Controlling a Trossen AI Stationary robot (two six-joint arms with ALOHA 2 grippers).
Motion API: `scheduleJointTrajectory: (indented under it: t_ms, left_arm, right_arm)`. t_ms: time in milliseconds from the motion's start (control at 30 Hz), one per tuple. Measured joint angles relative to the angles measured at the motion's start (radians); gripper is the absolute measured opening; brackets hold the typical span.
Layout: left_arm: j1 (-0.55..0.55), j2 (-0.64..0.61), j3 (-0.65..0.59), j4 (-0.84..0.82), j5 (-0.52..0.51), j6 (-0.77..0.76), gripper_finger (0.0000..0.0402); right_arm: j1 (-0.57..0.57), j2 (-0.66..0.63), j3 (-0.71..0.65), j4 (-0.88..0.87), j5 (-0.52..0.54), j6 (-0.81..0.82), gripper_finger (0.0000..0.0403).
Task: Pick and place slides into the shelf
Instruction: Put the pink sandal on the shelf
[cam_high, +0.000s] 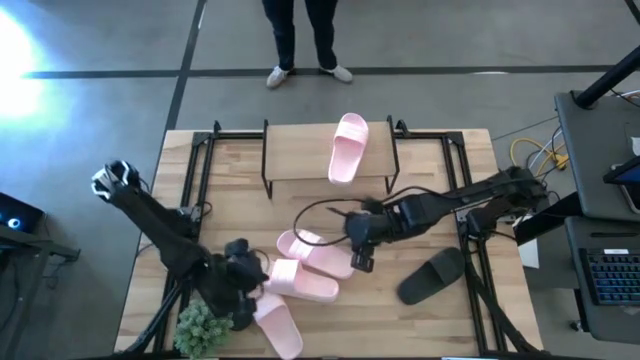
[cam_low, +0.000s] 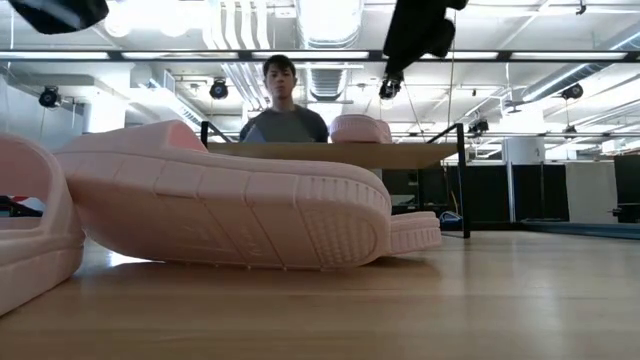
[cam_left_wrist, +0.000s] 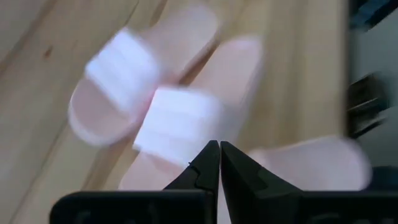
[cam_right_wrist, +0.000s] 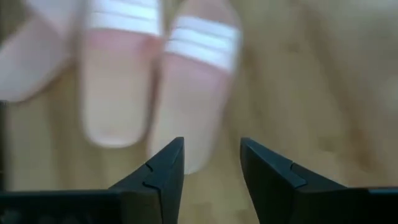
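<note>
Slides are foam, so probably light and a bit squashy, grippy rather than slick; best hold looks like the wide strap or a side edge of the sole (strap gives a lip to pinch). One pink slide (cam_high: 348, 147) already lies on the shelf (cam_high: 300, 160) at the far side of the counter (cam_high: 430, 325). Three more pink slides (cam_high: 310, 265) cluster near the middle, overlapping; a black slide (cam_high: 432, 275) lies to the right, well apart.

Right tool (cam_high: 360, 245) hangs over the right edge of the pink cluster, fingers parted a moderate gap and empty; its wrist view shows two pink slides (cam_right_wrist: 158, 81) side by side just ahead.

Left tool (cam_high: 243, 272) sits at the cluster's left side beside the plant (cam_high: 203, 328), fingers (cam_left_wrist: 205, 165) pressed together, nothing between them, pink slides (cam_left_wrist: 161, 112) ahead.
</note>
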Motion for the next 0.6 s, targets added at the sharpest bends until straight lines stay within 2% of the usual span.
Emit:
scheduleJointTrajectory:
  t_ms: [100,233,400,600]
  left_arm:
    - [0.0,0.117,0.093,-0.176,0.065,-0.12,0.0]
    - [-0.021,0.238,0.213,-0.305,0.183,-0.22,0.0]
    - [-0.048,0.332,0.345,-0.328,0.189,-0.287,0.0007]
    - [-0.073,0.428,0.482,-0.327,0.183,-0.327,0.0062]
  right_arm:
    - [0.011,-0.025,0.0,-0.039,0.101,0.001,0.0155]
    - [0.023,-0.052,-0.006,-0.047,0.151,0.001,0.0166]
    - [0.043,-0.066,-0.007,-0.05,0.198,-0.002,0.0201]
    - [0.078,-0.066,-0.008,-0.115,0.288,0.0,0.0249]
